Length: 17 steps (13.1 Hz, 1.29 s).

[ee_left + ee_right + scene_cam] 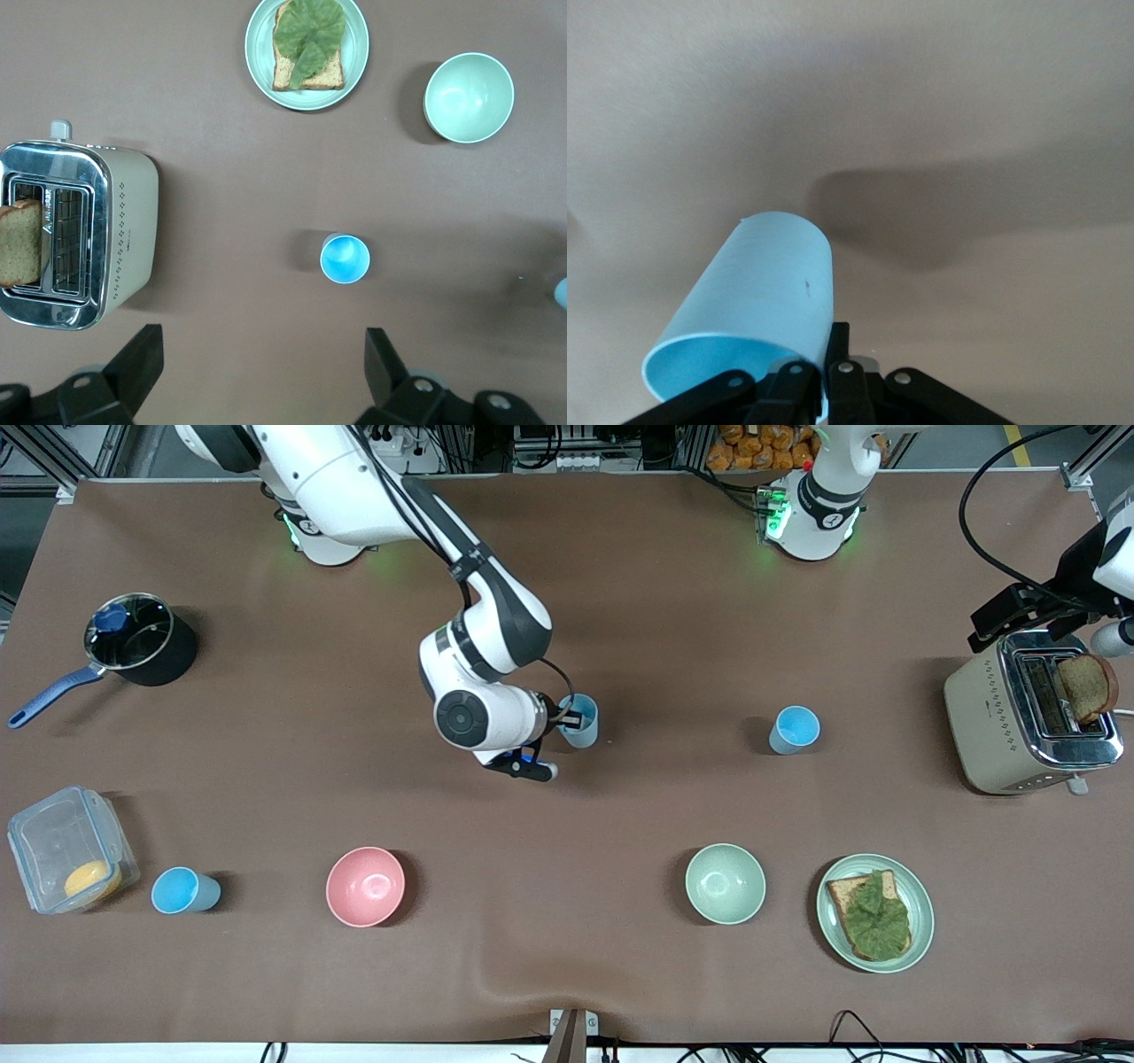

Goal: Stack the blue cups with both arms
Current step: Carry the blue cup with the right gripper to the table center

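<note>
Right gripper [571, 717] fingers pinch a blue cup's [580, 722] rim (mid-table); left gripper [261, 359] fingers spread, empty, over toaster [1028, 713].

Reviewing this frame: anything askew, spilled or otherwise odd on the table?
Nothing spilled or damaged. The right gripper is shut on the rim of one blue cup, which hangs tilted at the table's middle. The left gripper hangs open near the toaster, where a bread slice sticks out askew.
</note>
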Available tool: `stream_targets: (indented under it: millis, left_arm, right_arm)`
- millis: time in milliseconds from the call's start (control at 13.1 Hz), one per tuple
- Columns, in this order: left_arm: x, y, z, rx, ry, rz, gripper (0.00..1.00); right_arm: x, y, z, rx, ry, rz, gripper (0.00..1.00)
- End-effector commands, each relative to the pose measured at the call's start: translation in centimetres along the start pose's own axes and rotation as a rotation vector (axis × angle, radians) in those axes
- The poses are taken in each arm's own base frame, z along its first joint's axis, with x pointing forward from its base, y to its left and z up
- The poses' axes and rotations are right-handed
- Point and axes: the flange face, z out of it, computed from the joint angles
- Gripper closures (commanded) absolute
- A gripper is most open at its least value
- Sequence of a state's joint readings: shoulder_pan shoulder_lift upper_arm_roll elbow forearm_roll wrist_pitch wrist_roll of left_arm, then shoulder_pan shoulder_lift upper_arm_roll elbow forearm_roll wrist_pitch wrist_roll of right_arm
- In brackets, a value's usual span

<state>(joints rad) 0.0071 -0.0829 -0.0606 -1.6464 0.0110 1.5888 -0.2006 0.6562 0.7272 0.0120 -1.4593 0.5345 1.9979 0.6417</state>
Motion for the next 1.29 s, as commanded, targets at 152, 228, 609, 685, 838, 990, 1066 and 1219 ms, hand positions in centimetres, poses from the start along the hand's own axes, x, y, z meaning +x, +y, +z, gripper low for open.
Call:
stream_targets:
  millis: [152,228,609,685,838,990,1066,1219]
  left_arm:
    - [-0.4,-0.1,-0.5,-0.017,0.011,-0.025,0.0]
    - [-0.4,0.0,-0.5,-0.017,0.011,-0.024,0.0]
    - [-0.4,0.0,-0.5,-0.017,0.013,-0.024,0.0]
    - [-0.4,0.0,-0.5,-0.017,0.013,-0.024,0.0]
    - [-0.4,0.0,-0.5,-0.017,0.013,-0.024,0.0]
    - [-0.4,0.0,-0.5,-0.017,0.013,-0.024,0.0]
    - [-0.4,0.1,-0.5,-0.017,0.013,-0.021,0.0]
    - [-0.6,0.9,-0.7,-0.016,0.016,-0.005,0.0]
  right_arm:
    - [0.2,-0.6,1.5,0.001,-0.016,0.049,1.0]
    - [0.4,-0.5,1.8,-0.001,-0.016,0.049,1.0]
    - [1.1,-0.4,2.6,0.012,0.008,0.058,0.52]
    - [1.1,-0.5,2.3,0.015,0.009,0.057,0.19]
    - [0.7,-1.6,-1.6,0.051,0.044,0.027,0.0]
    - [1.3,-0.4,-4.8,0.049,0.012,0.044,0.0]
    - [2.2,0.9,-7.6,0.044,-0.02,0.055,0.0]
    - [4.9,5.0,-13.2,0.038,-0.094,0.093,0.0]
